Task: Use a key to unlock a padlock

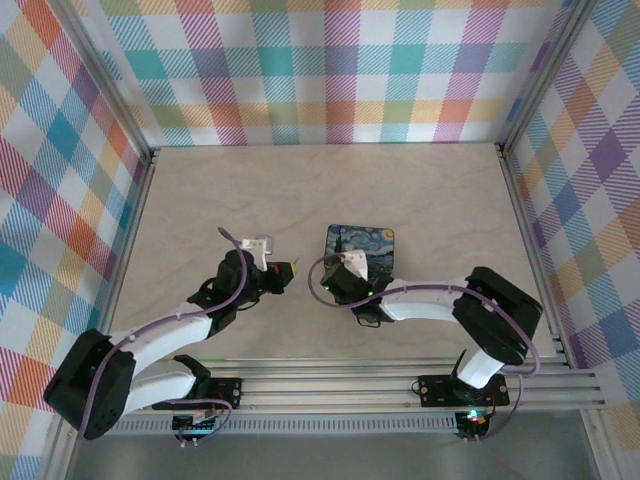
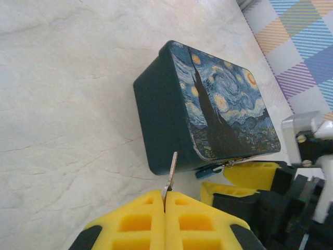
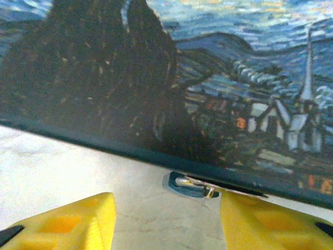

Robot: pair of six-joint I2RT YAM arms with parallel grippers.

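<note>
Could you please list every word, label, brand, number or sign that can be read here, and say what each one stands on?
There is no readable text in these pictures.
The box carries only a painted night-sky picture, with no lettering.
The padlock is too blurred to show any marking.
The key, pinched in the left tool, shows bare metal and no legible stamp.

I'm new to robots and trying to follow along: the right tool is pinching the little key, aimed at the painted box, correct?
Not quite. The left tool is the one pinching the key, aimed at the painted box; the left wrist view shows it. The right tool has its yellow fingers apart, holding nothing.
</note>
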